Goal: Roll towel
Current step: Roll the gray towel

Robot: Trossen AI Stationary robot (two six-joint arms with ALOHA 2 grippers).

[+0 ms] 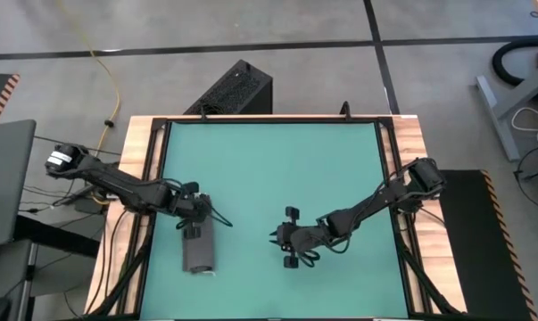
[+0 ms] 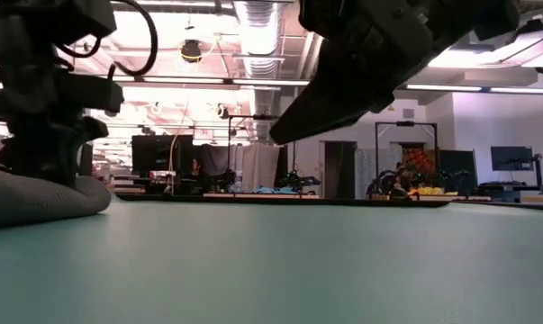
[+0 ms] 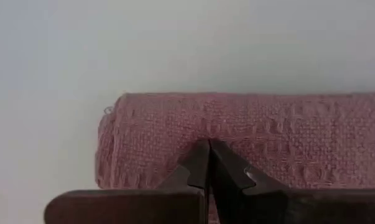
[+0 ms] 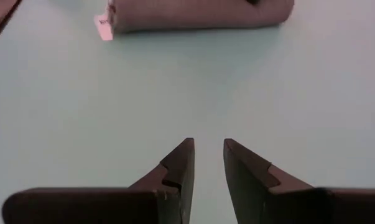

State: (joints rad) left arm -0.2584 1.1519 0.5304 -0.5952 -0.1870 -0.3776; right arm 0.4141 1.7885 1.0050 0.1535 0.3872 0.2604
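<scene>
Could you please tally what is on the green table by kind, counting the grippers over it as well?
Towels, rolled: 1, the towel
Grippers: 2, the left gripper shut on top of the roll, the right gripper open over bare table
Total: 3

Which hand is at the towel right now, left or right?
The left hand. It is shut, with its tips at the rolled towel near the table's left side. The right hand sits apart, mid-table, slightly open over bare mat.

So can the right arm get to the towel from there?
Probably yes. Only bare green table lies between the right gripper and the rolled towel, and its jaws are slightly apart.
</scene>
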